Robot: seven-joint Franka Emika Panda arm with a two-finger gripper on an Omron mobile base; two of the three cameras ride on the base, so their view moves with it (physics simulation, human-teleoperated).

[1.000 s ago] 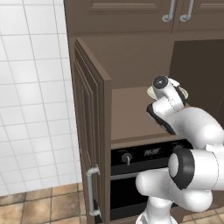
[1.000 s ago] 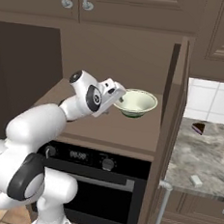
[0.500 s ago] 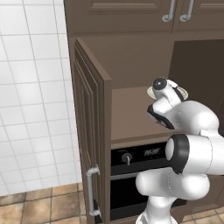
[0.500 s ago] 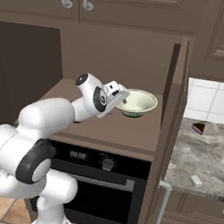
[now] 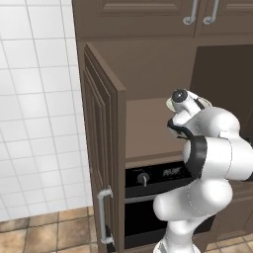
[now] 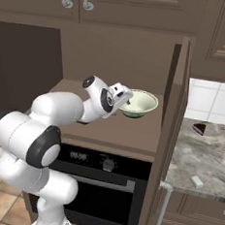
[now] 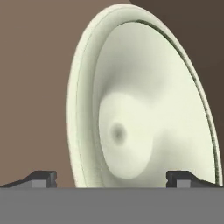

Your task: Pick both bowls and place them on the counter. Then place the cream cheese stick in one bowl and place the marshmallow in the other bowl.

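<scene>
A pale cream bowl [image 6: 140, 103] sits upright on the brown shelf [image 6: 132, 131] inside the open cabinet. My gripper [image 6: 123, 97] is open at the bowl's near rim. In the hand view the bowl [image 7: 144, 109] looms close, and its rim rises between my gripper's [image 7: 113, 181] dark fingertips [image 7: 43, 178], which do not press on it. In the left base view only slivers of the bowl's rim [image 5: 205, 103] peek out behind my hand. A small whitish piece, apparently the marshmallow [image 6: 197, 181], lies on the marbled counter [image 6: 213, 148]. The other bowl and the cream cheese stick are out of view.
The cabinet's right door [image 6: 172, 115] stands open between the shelf and the counter, and the left door [image 5: 101, 148] is open too. A dark cake slice [image 6: 198, 128] rests at the counter's back. An oven front [image 6: 103, 181] sits below the shelf.
My arm has stretched further into the cabinet, bringing the open gripper up to the cream bowl's rim. The bowl has stayed on the shelf.
</scene>
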